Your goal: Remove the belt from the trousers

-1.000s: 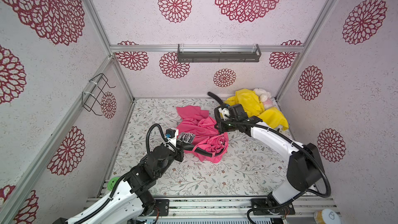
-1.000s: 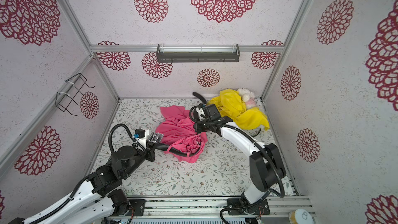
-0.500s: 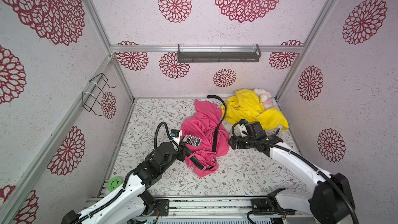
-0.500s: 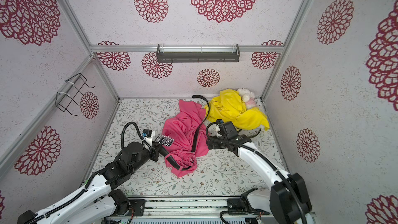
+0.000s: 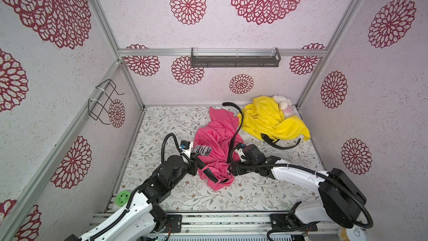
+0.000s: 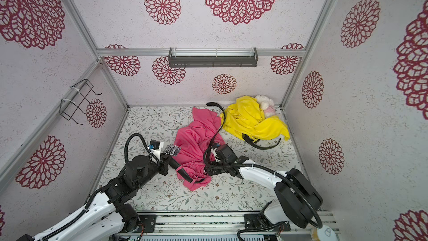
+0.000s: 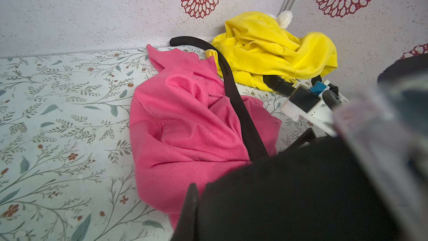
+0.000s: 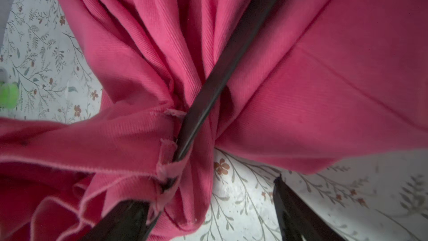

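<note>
Belt (image 5: 235, 133) is clenched in the left gripper (image 5: 198, 164) for pulling, while the right gripper (image 5: 231, 170), jaws spread, straddles the trousers (image 5: 213, 140), likely to pin them.

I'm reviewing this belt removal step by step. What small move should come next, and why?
Probably close the right gripper on the waistband beside the belt loop. It stands open there, the belt is threaded through that loop, and the left gripper is shut on the belt's end; pinning the trousers should let the left pull it free.
</note>
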Motion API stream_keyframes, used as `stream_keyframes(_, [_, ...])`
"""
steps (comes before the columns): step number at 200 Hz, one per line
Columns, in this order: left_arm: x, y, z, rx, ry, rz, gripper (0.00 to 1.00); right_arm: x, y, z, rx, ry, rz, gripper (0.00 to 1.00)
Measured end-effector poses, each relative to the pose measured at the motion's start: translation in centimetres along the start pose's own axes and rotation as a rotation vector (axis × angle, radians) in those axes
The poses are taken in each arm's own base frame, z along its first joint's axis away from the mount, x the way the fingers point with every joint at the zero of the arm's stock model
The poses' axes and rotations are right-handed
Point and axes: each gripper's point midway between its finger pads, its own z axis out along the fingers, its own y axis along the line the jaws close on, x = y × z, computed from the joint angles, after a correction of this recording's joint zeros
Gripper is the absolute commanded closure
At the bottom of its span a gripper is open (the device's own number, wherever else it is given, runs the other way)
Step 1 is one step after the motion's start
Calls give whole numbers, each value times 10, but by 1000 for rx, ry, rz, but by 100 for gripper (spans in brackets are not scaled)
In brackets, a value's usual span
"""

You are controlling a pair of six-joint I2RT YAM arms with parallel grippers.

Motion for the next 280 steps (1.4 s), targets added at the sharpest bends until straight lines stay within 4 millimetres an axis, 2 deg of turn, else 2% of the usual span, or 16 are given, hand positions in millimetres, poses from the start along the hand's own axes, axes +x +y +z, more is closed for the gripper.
stream_keyframes(20, [0,0,0,1,1,0,100,-2,2,16,3,18,4,17])
stream_keyframes(39, [0,0,-1,3,-2,-1,100,-8,4,40,48,42,-6,19])
stream_keyframes(56, [-4,0,-5,1,-13,6,100,-26,2,59,130,29,-22,22])
stream_keyframes(74, [-16,3,-15,-12,-38,22,100,-45,-1,62,189,-10,-22,26])
stream_keyframes(96, [-40,5,-34,-22,-89,42,100,-61,-31,42,236,-49,25,27])
stream_keyframes(123, [-61,11,-55,-33,-134,63,100,-89,-83,-8,293,-136,116,28])
stream_keyframes(136, [-73,16,-63,-54,-155,74,100,-92,-112,-28,340,-156,158,28])
stream_keyframes(157, [-89,22,-76,-83,-185,96,100,-73,-165,-48,432,-133,254,27])
stream_keyframes(176, [-100,31,-86,-132,-199,122,100,-49,-199,-60,493,-90,331,27])
stream_keyframes(190, [-104,40,-92,-180,-198,143,100,-40,-212,-67,515,-77,364,28])
stream_keyframes(210, [-111,58,-100,-272,-205,152,100,-38,-218,-72,523,-78,369,35])
stream_keyframes(227, [-107,70,-94,-313,-176,137,100,-38,-215,-70,509,-79,366,40])
stream_keyframes(248, [-90,82,-66,-340,-110,90,100,-33,-214,-66,518,-69,355,48])
stream_keyframes(266, [-53,92,-32,-355,-17,43,100,-27,-213,-62,527,-59,345,60])
stream_keyframes(280, [-17,100,-9,-370,89,13,100,-25,-210,-58,528,-52,331,62])
